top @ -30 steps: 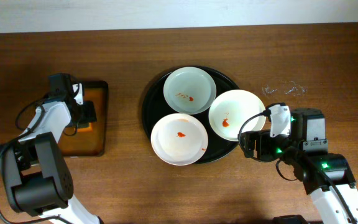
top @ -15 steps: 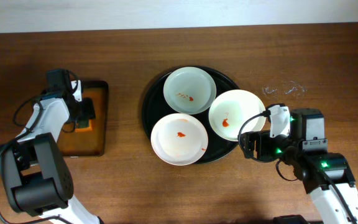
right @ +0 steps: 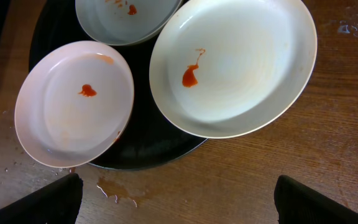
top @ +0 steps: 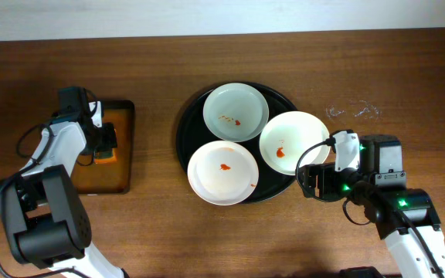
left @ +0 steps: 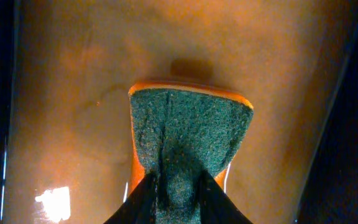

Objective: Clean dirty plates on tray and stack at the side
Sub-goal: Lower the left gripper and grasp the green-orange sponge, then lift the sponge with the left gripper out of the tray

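Observation:
Three white plates lie on the round black tray (top: 185,123): a back plate (top: 236,111), a front-left plate (top: 222,172) and a right plate (top: 293,143) that overhangs the rim. Each bears red sauce smears. They also show in the right wrist view: back plate (right: 126,22), front-left plate (right: 73,102), right plate (right: 235,65), tray (right: 148,140). My left gripper (top: 105,145) is shut on an orange sponge with a green scrub face (left: 188,134) over the rectangular tray. My right gripper (right: 176,199) is open and empty, just off the tray's front right.
A smaller rectangular black tray (top: 122,166) holding brownish liquid (left: 73,93) stands at the left. Water drops lie on the table at the back right (top: 354,110). A small wet patch (right: 120,186) sits on the wood by the round tray's front edge.
My left gripper has closed on the sponge over the rectangular tray. The right arm and the plates have not moved.

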Tool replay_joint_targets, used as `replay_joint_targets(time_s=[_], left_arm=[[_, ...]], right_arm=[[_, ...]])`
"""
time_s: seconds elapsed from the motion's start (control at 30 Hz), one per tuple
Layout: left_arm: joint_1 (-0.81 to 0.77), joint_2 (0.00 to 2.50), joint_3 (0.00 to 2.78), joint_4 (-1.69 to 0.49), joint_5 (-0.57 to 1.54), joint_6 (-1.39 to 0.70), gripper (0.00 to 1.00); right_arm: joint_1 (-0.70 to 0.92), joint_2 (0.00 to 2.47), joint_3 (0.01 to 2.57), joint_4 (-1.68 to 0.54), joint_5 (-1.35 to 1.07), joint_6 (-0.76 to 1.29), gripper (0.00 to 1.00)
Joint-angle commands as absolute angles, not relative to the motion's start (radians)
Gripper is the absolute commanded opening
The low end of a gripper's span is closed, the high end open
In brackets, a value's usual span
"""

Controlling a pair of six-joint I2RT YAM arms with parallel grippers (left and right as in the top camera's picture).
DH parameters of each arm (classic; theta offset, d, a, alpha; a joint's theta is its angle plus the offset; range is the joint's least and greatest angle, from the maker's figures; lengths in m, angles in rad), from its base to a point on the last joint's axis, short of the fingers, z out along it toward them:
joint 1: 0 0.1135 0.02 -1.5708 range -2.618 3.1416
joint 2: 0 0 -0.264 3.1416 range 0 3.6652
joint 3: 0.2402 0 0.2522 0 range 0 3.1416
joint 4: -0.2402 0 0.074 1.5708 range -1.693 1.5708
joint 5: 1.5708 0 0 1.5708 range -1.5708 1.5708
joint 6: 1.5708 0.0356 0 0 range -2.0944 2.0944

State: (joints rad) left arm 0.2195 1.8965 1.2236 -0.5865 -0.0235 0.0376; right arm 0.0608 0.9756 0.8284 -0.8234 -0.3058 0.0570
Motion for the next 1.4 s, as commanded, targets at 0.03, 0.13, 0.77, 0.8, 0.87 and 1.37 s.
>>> replay_joint_targets(time_s=[0.03, 0.13, 0.77, 0.8, 0.87, 1.37], left_arm=[[0.226, 1.9, 1.238, -0.589, -0.023, 0.039, 0.16], [0.226, 1.9, 1.238, -0.589, -0.022, 0.039, 0.08], [0.226, 1.636, 1.258, -0.682, -0.005, 0.039, 0.01], [0.226, 1.642, 1.258, -0.684, -0.008, 0.039, 0.01], [0.226, 1.674, 1.257, -0.683, -0.008, 0.039, 0.01], [0.226, 1.922, 1.257, -0.66, -0.049, 0.039, 0.25]], right_arm=[[0.065, 0.977, 0.847, -0.827, -0.311, 0.064, 0.99], [0.065, 0.977, 0.847, -0.827, -0.311, 0.064, 0.99], [0.065, 0.977, 0.847, -0.827, -0.31, 0.064, 0.99], [0.065, 0.977, 0.847, -0.827, -0.311, 0.064, 0.99], [0.065, 0.977, 0.847, -0.827, -0.311, 0.064, 0.99], [0.065, 0.977, 0.847, -0.829, -0.311, 0.064, 0.99]])
